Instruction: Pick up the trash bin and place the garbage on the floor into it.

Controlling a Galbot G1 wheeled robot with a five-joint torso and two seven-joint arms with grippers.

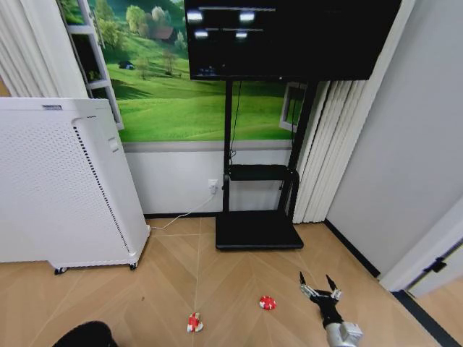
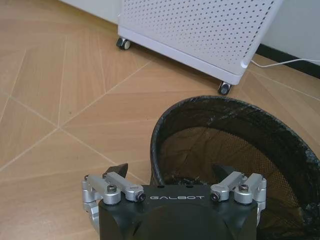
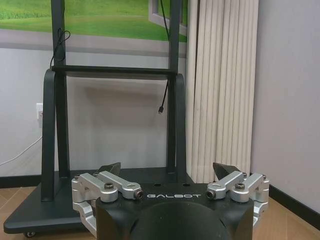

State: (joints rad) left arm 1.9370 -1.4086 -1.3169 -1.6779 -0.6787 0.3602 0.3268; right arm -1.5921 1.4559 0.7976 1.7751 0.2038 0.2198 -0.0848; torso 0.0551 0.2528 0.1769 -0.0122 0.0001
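- Two red-and-white scraps lie loose on the wood floor in the head view: one scrap (image 1: 194, 322) at about 6 o'clock, the other scrap (image 1: 268, 303) just toward 5 o'clock of it. No bottle can be made out.
- Far left: trash bin (image 1: 85, 335) sits at 7 o'clock in the head view, below the white air purifier (image 1: 65, 188).
- Left gripper (image 2: 172, 172): fingers spread wide, gripping nothing, straddling the near rim of the mesh bin, one finger outside and one over the inside. Contact with the rim cannot be confirmed.
- Bin interior looks empty of garbage.
- Right gripper (image 1: 319, 288): at 5 o'clock in the head view, fingers wide apart, empty, above the floor near the second scrap, facing the TV stand (image 3: 55, 135).
- Progress judgement: early. Bin not yet lifted; both visible scraps remain to be collected.
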